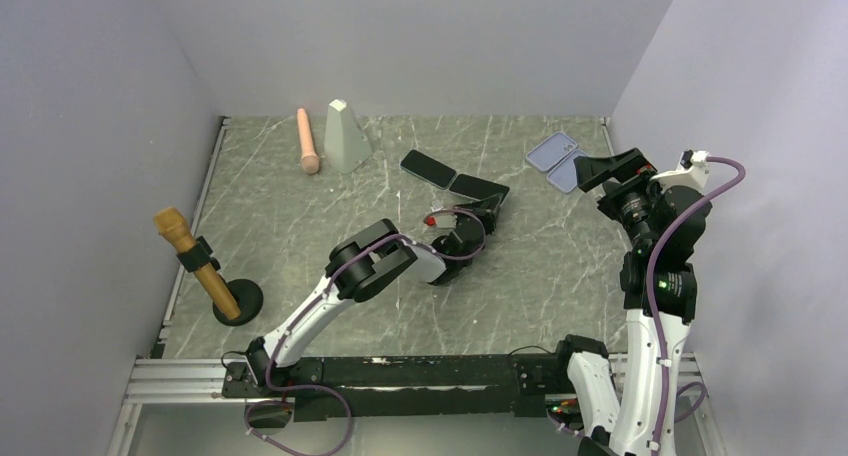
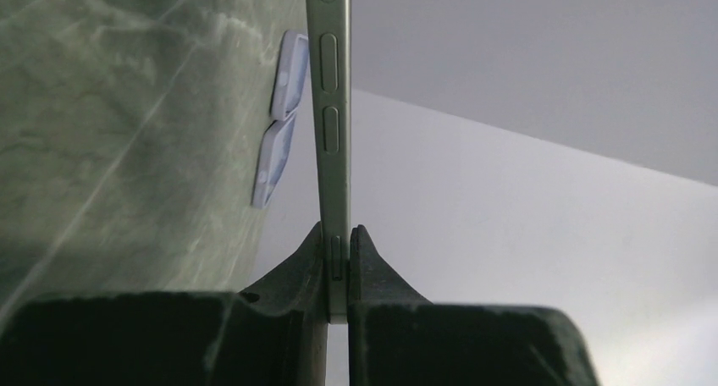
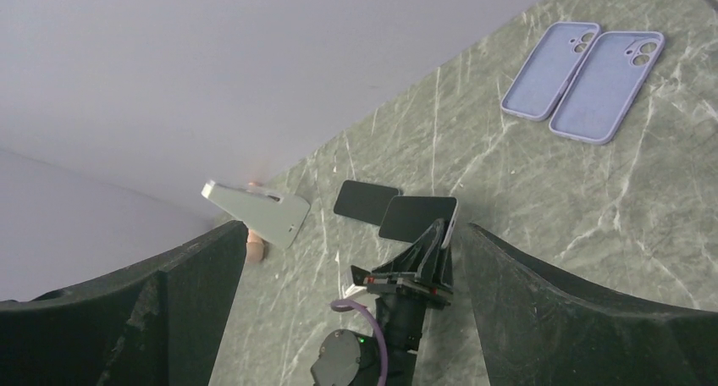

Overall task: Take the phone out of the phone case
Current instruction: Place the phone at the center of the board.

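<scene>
My left gripper (image 1: pixel 481 206) is shut on the lower edge of a dark-screened phone (image 1: pixel 478 187), which it holds tilted just above the table. In the left wrist view that phone (image 2: pixel 330 107) stands edge-on, its side buttons showing, pinched between the fingers (image 2: pixel 339 242). A second dark phone (image 1: pixel 428 167) lies flat just behind it. Two empty lavender phone cases (image 1: pixel 558 161) lie side by side, insides up, at the back right (image 3: pixel 584 81). My right gripper (image 1: pixel 612 168) hangs open above the table near the cases, with nothing between its fingers (image 3: pixel 349 234).
A grey wedge block (image 1: pixel 346 136) and a pink cylinder (image 1: pixel 308 141) sit at the back left. A wooden pin on a black round stand (image 1: pixel 205 271) is at the left edge. Grey walls close in three sides.
</scene>
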